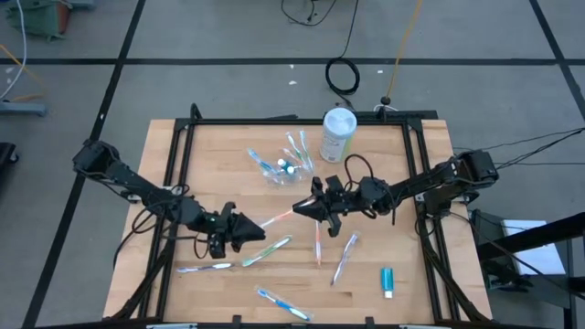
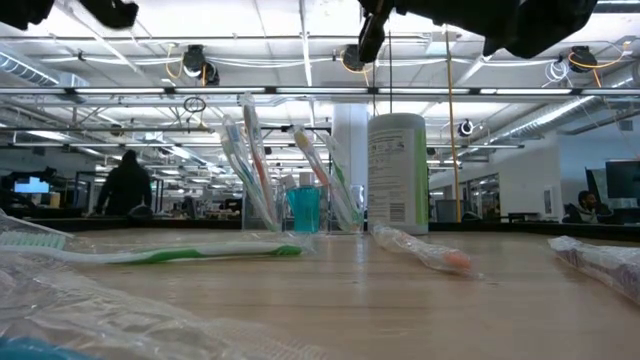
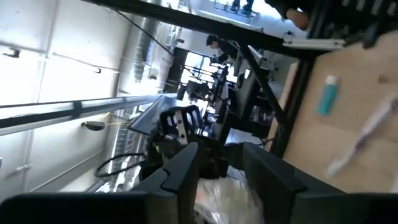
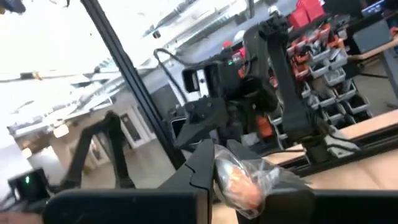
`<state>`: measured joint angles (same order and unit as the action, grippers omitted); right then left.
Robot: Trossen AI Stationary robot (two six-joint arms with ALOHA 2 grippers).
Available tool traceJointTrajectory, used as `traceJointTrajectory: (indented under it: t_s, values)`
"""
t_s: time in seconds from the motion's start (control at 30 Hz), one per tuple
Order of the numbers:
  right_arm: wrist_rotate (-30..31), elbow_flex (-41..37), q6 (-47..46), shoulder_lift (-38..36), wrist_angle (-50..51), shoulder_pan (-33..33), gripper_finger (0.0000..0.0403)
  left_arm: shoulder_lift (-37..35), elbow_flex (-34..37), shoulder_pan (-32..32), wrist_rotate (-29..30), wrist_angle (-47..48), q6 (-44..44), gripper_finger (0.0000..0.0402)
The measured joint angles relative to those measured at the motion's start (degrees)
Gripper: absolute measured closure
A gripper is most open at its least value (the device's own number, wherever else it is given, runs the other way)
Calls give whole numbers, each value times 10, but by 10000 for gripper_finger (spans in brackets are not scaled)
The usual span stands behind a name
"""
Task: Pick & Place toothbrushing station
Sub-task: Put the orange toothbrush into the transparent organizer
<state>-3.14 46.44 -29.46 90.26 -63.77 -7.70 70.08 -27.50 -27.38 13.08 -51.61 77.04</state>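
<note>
An open-plan lab: exposed ceiling pipes [image 2: 300, 90], parts bins [image 4: 323, 56] (red, grey), monitors [image 2: 620, 180].

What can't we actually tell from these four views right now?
- Left gripper: the high view is too small to show its finger gap; in its wrist view something clear and blurred lies between the fingers, unidentifiable.
- Clear cup: the brush count is unreadable, too small from above, overlapping in the low view.
- Low view: both grippers are cut off by the top edge.
</note>
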Motion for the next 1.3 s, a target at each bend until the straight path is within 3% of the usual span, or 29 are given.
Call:
traceJointTrajectory:
  t_s: [0.13, 0.27, 0.4, 0.73, 0.93, 1.3]
  values:
    - [1, 0, -13, 0, -17, 6, 377, -1, -7, -10, 48, -8, 21, 227]
    - [-1, 0, -10, 0, -26, 5, 379, 0, -7, -1, 25, -7, 38, 198]
    - [-2, 0, -13, 0, -25, 5, 379, 0, -7, 16, 20, -4, 4, 194]
    - [-17, 0, -12, 0, -28, 5, 379, 0, -6, 71, -31, 5, -13, 242]
    - [-17, 0, -13, 0, -28, 5, 372, 0, -6, 98, -153, 8, -12, 284]
    - [-17, 0, -11, -1, -20, 5, 370, 0, -6, 101, -162, 5, 5, 309]
